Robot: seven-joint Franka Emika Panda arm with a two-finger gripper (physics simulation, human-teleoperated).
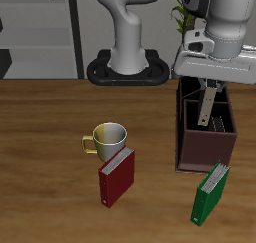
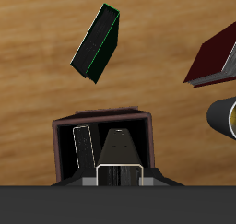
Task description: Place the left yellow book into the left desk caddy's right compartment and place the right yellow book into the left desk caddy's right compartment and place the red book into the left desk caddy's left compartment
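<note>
The gripper (image 1: 207,115) is hanging over the caddy (image 1: 205,137), jaws gripping a grey book (image 1: 204,109). Its edge could be catching the middle wall, next to the book (image 2: 84,147) already inside.

You have four books on view, counted by kind: two grey books, one red book (image 1: 116,177) and one green book (image 1: 211,193). Of the grey pair, one (image 2: 83,147) stands inside the caddy (image 1: 205,152) and the other grey book (image 2: 118,147) hangs at the single gripper (image 1: 206,87) just above it. You have one caddy, near the tabletop's side edge, and one mug (image 1: 108,139), near the tabletop's middle. The red and green books each lie singly toward the tabletop's front edge
</note>
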